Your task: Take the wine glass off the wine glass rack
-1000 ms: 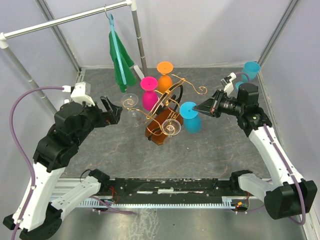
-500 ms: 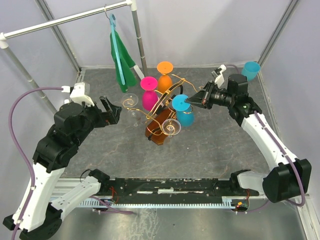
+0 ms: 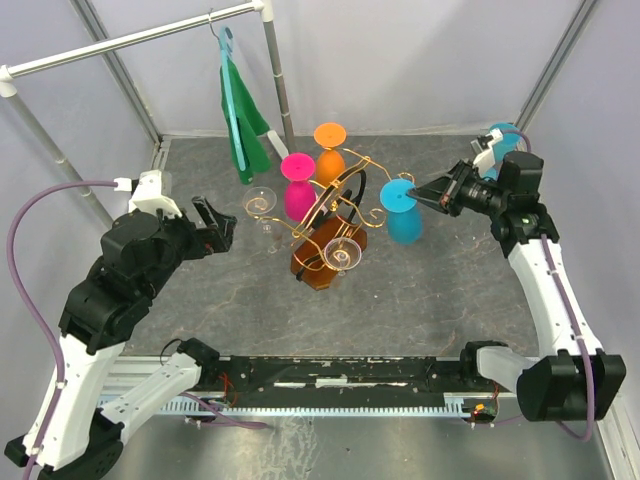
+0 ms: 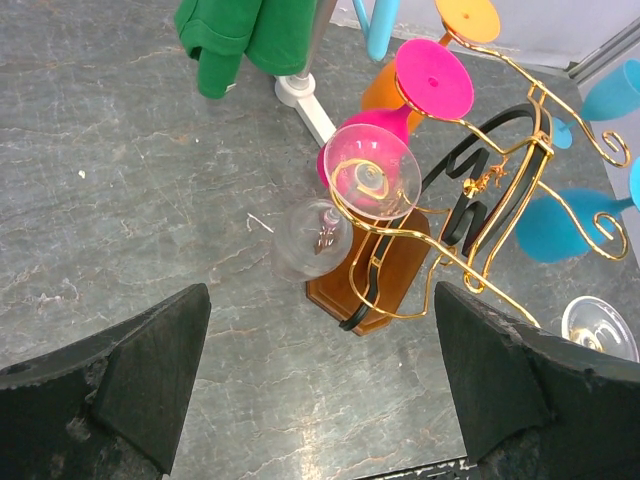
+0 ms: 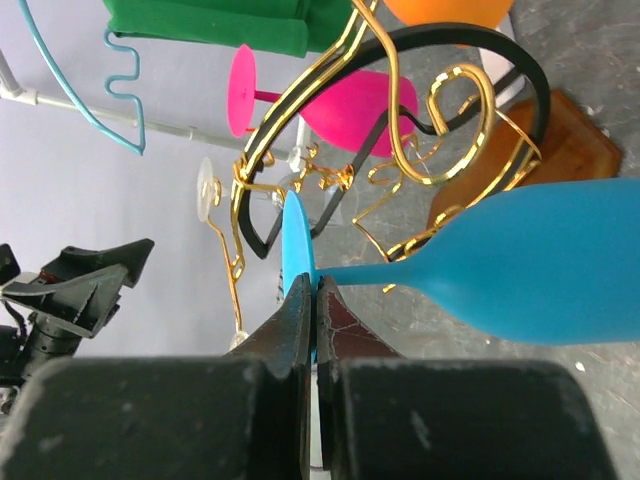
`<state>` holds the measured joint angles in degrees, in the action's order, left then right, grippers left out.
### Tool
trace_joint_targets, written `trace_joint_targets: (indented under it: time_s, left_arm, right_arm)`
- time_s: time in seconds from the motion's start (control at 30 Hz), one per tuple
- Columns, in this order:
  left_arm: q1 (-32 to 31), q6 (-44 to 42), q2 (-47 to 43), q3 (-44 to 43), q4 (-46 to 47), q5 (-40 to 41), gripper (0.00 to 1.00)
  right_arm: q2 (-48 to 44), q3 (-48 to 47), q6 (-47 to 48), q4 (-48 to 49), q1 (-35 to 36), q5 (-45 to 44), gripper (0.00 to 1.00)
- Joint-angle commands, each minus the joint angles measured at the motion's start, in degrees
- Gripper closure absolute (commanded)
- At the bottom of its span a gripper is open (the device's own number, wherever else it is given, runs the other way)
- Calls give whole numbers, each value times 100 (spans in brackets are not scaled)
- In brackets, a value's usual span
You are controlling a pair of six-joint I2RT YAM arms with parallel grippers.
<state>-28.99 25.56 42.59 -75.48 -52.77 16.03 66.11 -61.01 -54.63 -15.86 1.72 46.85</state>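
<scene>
1. Wine glass [image 3: 405, 226] for this task is the turquoise one, described at item 5. Entries run left to right across the overhead view.
2. My left gripper [image 3: 218, 226] sits at 9 o'clock of the wine glass rack [image 3: 312, 268]. Its jaws are spread wide with nothing between them, and it is well apart from the nearest glass. It has eased back slightly over the last second and takes no part.
3. A clear glass [image 3: 262, 202] hangs on the 9 o'clock arm, a pink glass [image 3: 298, 192] at 11 o'clock, an orange glass [image 3: 330, 150] at 12 o'clock. None has moved.
4. The rack itself is gold wire on an amber base, with a second clear glass [image 3: 343, 255] at 6 o'clock. It has not shifted.
5. The turquoise glass is now at 3 o'clock. Half a second ago it was pressed in toward the rack's centre. It has since been drawn outward, and its foot is now just beside the outermost scroll end. I judge it free of the wire, though no view settles whether they touch.
6. My right gripper [image 5: 312, 300] has its jaws nearly closed, pinching the thin foot disc edge-on, with stem and bowl slung out sideways. Removal looks essentially done, and carrying clear remains. The bowl may pivot in so narrow a pinch.
</scene>
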Motion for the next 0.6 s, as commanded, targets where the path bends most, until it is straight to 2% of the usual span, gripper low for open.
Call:
trace_joint_targets:
  time_s: [0.0, 0.13, 0.23, 0.33, 0.57]
  left_arm:
    - [7, -249, -4, -160, 83, 19, 1]
    - [7, -230, -59, -136, 83, 24, 1]
    - [-3, -236, -84, -119, 77, 57, 1]
    - [1, -207, -75, -75, 103, 47, 1]
    - [5, -155, -75, 16, 157, 3, 1]
  right_arm:
    - [-398, -298, 819, -1018, -202, 113, 100]
    - [-387, -962, 2273, -2817, -223, -1274, 100]
    - [-292, -1333, 2899, -3539, -222, -2188, 100]
    - [-156, -1578, 3193, -3624, -218, -2965, 99]
    - [1082, -3015, 3582, -3521, -207, -3589, 99]
